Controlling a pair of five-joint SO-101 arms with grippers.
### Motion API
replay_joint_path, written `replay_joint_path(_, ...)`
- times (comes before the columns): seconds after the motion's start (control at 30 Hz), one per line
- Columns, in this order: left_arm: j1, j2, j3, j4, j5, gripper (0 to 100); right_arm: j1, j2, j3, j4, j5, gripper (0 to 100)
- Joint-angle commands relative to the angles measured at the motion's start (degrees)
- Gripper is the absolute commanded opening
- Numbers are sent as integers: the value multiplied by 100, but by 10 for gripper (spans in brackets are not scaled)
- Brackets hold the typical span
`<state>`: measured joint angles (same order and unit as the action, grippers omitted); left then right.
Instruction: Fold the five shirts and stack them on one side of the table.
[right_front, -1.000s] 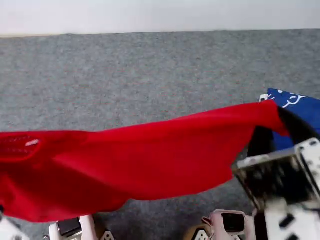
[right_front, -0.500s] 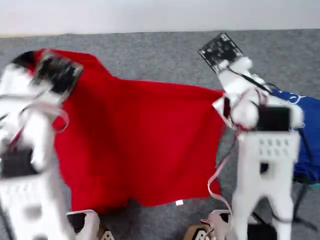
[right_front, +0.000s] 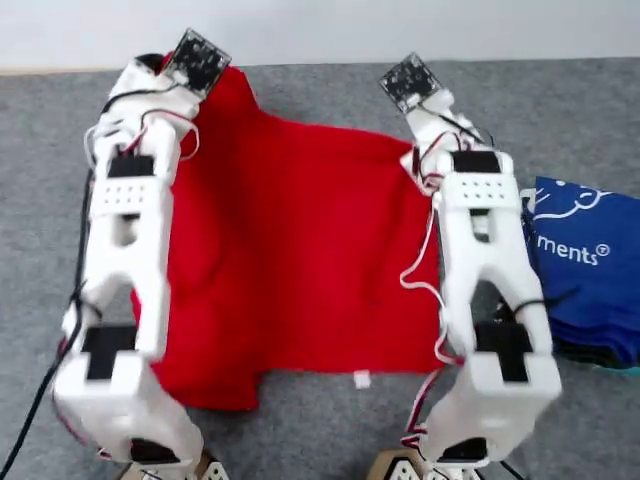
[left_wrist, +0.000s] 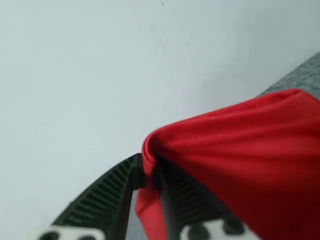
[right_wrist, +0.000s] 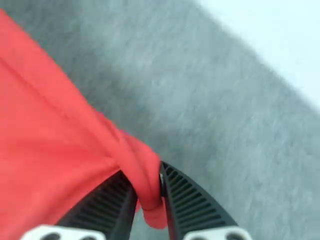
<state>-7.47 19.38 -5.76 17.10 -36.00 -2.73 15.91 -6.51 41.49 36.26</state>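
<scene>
One red shirt, far corners pinched in left end effector and right end effector.

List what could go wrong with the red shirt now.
The left gripper and right gripper each pinch a small bunch of the red cloth shirt in their jaws; a tug could pull it free.
The shirt lies rumpled near the left arm, so the fold may end crooked.
The folded blue shirt sits close beside the right arm and might get knocked.
</scene>
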Motion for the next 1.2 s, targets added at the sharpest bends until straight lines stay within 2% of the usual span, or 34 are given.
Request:
replay_joint_path(0.0,26,1073,-1903,-185,-18,5,101,716,-1635,-374,70,12)
replay_joint_path(0.2,26,2743,-4163,-141,-35,5,75,2387,-4185,-163,378,12)
replay_joint_path(0.33,26,3490,-5226,580,-44,5,-4,3327,-5495,470,475,12)
replay_joint_path(0.47,-9,3938,-6062,1873,-44,5,-4,4031,-6470,1314,475,12)
replay_joint_path(0.63,-18,4009,-6923,4422,-79,5,-4,4444,-7437,2756,475,12)
replay_joint_path(0.8,-9,4053,-7644,6497,-642,5,4,4549,-8018,4084,475,12)
replay_joint_path(1.03,0,4009,-8075,8281,-1064,5,-13,4505,-8176,5279,475,12)
replay_joint_path(1.17,-123,3930,-8180,8360,-1081,5,-22,4497,-8273,5921,475,12)
